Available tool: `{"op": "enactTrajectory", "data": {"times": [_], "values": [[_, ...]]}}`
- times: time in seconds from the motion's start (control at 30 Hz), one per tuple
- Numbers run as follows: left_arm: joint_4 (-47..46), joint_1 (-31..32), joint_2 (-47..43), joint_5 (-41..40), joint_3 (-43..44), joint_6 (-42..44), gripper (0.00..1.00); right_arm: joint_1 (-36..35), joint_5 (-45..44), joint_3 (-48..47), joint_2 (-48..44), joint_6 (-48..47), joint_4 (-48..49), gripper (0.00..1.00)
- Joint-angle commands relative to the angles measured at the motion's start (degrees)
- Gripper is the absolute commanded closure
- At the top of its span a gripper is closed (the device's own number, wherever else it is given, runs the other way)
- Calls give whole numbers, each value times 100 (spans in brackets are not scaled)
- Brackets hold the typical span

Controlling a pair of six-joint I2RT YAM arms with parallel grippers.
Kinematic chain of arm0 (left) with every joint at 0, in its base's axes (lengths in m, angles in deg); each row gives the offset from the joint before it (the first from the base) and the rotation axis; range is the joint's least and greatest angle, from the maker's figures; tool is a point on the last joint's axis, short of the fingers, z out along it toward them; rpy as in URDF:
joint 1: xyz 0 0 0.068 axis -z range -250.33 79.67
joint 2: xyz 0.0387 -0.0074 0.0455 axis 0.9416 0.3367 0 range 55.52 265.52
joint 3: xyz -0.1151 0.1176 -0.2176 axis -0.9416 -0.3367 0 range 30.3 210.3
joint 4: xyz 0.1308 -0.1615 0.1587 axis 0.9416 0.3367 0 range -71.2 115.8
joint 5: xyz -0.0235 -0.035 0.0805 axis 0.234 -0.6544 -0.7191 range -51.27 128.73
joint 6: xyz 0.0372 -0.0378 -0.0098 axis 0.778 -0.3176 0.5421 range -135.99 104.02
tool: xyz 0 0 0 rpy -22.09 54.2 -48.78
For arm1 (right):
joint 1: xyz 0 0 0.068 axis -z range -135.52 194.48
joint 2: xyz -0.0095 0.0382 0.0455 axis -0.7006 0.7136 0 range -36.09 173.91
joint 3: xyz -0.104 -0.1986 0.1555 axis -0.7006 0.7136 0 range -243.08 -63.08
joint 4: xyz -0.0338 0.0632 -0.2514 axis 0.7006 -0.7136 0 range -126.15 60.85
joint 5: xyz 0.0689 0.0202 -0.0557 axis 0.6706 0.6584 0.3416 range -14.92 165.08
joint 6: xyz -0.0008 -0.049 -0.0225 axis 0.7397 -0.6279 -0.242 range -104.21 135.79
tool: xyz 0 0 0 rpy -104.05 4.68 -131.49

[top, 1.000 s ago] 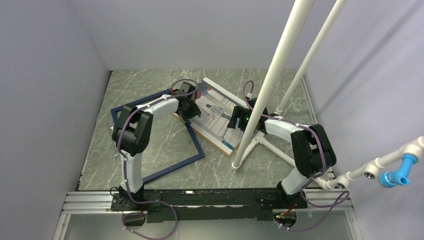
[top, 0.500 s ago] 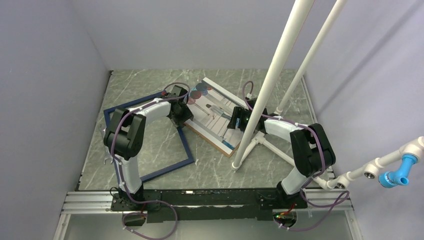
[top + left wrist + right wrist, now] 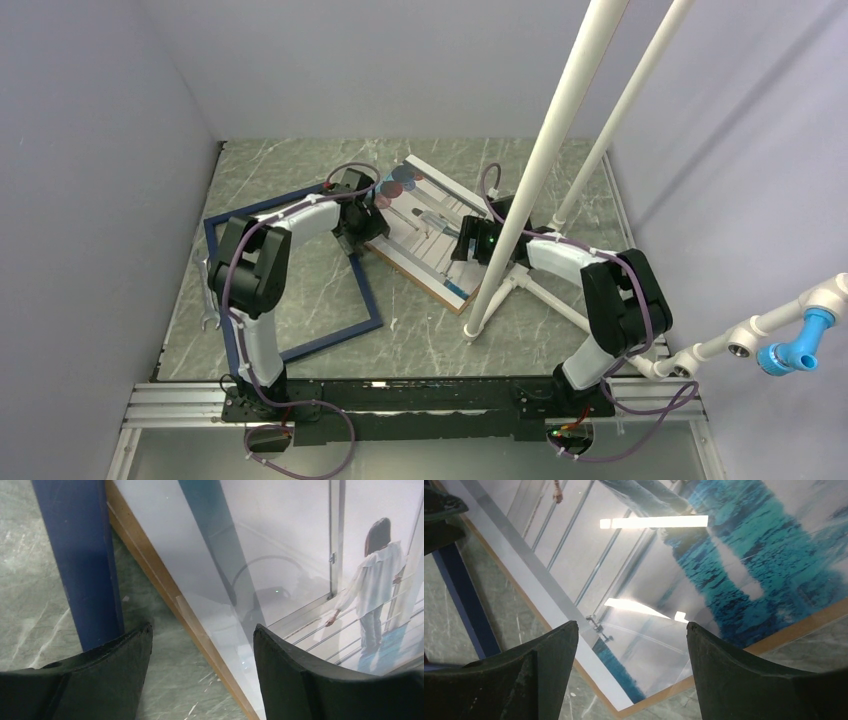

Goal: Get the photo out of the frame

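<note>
Photo (image 3: 420,245) diagonal, balls (image 3: 398,181) end toward far left

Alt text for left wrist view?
The left gripper hangs over the marble table, jaws open and empty. Beyond them, the navy frame lies beside the photo, a white-shirted figure at a railing, on its brown-edged board.

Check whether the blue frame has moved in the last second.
Yes. The frame slid left, farther from the white pole.

Grey marble tabletop (image 3: 430,340), pale lilac walls (image 3: 380,70), white poles (image 3: 556,130)
</note>
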Motion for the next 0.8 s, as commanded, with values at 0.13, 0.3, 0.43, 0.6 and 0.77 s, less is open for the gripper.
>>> {"op": "enactTrajectory", "data": {"times": [0.13, 0.3, 0.43, 0.6, 0.77], "values": [[-233, 4, 700, 66, 774, 113, 22, -92, 21, -247, -262, -110, -131, 18], [-195, -23, 1068, 50, 1284, 190, 20, -90, 53, -298, -296, -212, -214, 16], [-271, -159, 1376, 181, 1646, 303, 19, -90, 163, -416, -235, -318, -269, 15], [-109, -232, 1667, 299, 2246, 663, 17, -87, 400, -484, -189, -420, -313, 14], [51, -260, 1138, 445, 2099, 1081, 16, -88, 300, -424, -394, -521, -461, 12]]}}
